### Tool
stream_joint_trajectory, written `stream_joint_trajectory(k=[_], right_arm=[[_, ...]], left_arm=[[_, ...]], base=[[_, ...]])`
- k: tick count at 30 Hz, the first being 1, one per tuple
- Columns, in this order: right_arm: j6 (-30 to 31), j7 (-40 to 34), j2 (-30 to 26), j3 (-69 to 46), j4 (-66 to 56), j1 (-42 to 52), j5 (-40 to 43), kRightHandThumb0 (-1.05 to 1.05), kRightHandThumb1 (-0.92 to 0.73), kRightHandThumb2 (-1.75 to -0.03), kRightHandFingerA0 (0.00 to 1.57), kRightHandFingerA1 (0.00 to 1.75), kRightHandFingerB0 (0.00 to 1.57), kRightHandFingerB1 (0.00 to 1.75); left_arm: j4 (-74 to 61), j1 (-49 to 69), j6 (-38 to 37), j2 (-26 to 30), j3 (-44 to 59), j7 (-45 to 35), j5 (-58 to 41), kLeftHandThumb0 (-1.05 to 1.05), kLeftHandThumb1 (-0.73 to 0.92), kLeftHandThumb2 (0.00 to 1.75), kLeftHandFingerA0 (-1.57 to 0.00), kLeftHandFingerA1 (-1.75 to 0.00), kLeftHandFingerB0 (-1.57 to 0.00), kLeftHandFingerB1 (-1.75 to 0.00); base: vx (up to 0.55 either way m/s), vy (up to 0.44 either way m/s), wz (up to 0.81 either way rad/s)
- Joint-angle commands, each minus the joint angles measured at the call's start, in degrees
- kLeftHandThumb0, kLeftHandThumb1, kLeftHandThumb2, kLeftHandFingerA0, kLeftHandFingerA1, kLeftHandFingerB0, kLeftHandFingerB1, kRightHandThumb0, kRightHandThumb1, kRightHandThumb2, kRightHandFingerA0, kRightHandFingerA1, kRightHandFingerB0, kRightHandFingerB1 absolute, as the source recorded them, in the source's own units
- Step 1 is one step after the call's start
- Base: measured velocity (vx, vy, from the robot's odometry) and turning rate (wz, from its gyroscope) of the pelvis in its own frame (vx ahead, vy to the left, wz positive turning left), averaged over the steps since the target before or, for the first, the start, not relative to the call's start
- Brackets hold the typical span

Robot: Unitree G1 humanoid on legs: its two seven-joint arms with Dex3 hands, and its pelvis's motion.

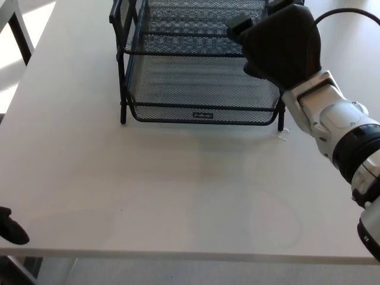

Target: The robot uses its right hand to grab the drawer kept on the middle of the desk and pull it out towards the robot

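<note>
- White desk (178,196), bare across the whole near half; faint ring marks on the surface toward the near right corner.
- Dark table leg (22,32) at the upper left, off the desk's left edge, well apart from everything else.
- Small white scrap (283,136) lying on the desk just beside the right front foot of the rack.
- Black wire-mesh rack (122,77) standing at the far middle of the desk, with stacked tiers; lowest drawer (202,89) sitting inside the frame, its front rim carrying a small label facing the near edge.
- Right hand (279,44) black, reaching in from the right over the rack's right front corner, level with the upper tier's front rim; white forearm trailing back toward the lower right.
- One fingertip (238,24) visible poking left over the upper tier's front rail, another digit at the top of the hand and a rounded one below; rest of the hand's grip side hidden behind the back of the hand, so cannot tell whether closed on the rail or merely above it.
- Lowest drawer's front rim below and to the left of the hand, not touched by any visible finger.
- Left hand (10,227) only a dark sliver at the desk's near left edge, well apart from the rack; finger posture not readable.
- Wide open stretch of desk between the rack's front and the near edge, nothing standing in it.
</note>
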Motion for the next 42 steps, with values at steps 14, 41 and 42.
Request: stream_joint_trajectory(k=[14, 41, 42], right_arm=[[-2.6, -6.9, -0.9, -1.0, -1.1, 2.5, 0.7, -0.53, -0.53, -0.57, 1.06, 1.17, 1.0, 0.66], [1.4, -22.6, -8.9, -1.4, -19.6, 17.8, -3.7, -0.6, -0.41, -0.83, 1.08, 1.25, 0.95, 0.77], [1.5, -22.4, -9.3, -1.7, -21.0, 18.6, -3.8, -0.59, -0.41, -0.82, 1.08, 1.25, 0.95, 0.78]], left_arm=[[-0.4, 1.0, 0.0, 0.1, 1.0, -0.4, -0.3, -0.28, 0.57, 0.57, -0.81, -0.89, -0.8, -0.6], [1.0, 1.0, -0.3, 0.1, 1.4, -0.4, -0.2, -0.28, 0.57, 0.57, -0.81, -0.89, -0.81, -0.59], [0.9, 1.1, -0.5, 0.2, 1.5, -0.5, -0.3, -0.29, 0.57, 0.57, -0.8, -0.88, -0.8, -0.58]], base=[[0.0, 0.0, 0.0], [0.0, 0.0, 0.0], [0.0, 0.0, 0.0]])
